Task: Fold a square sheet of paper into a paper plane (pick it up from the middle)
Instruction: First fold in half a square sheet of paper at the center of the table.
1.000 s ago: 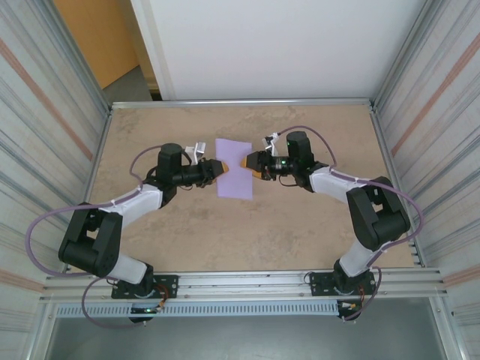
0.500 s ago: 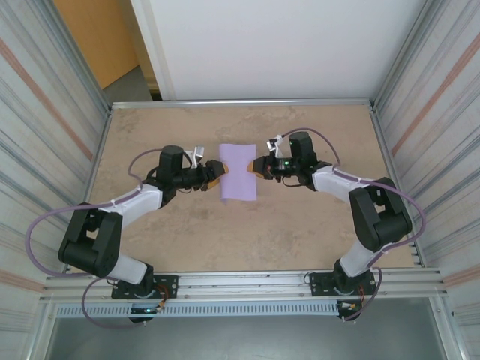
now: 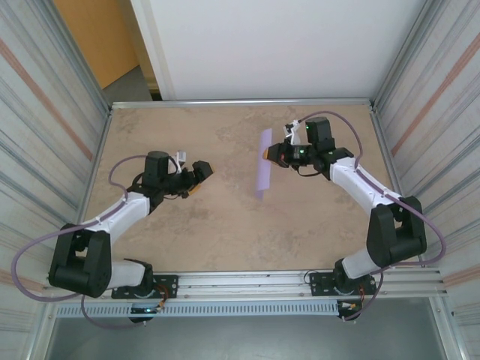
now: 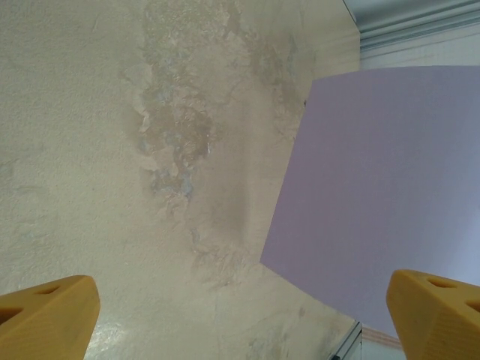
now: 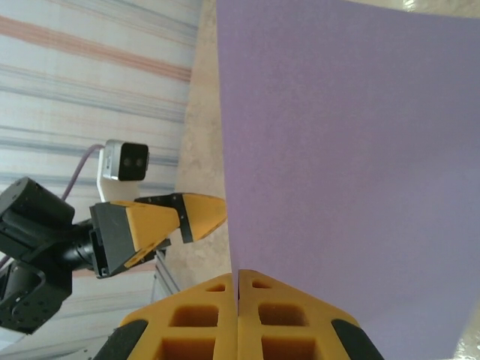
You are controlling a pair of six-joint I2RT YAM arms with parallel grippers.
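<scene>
Well left of square sheet of paper [image 3: 262,163]: left end effector [image 3: 199,174], jaws now spread wide, empty, pulled back from it. Sheet itself: a second ago already up in the air between both end effectors; now hanging near-vertical, edge-on from above; lower edge maybe brushing table, hard to tell. At sheet's right edge: right end effector [image 3: 272,154], clamped tight on it. Single-grip pickup looks done; no fold visible yet.

The lavender square sheet of paper [image 3: 262,169] stands edge-on right of frame centre, the right gripper [image 3: 268,152] against its right side. Apart, left of centre, sits the left gripper [image 3: 201,175].
</scene>
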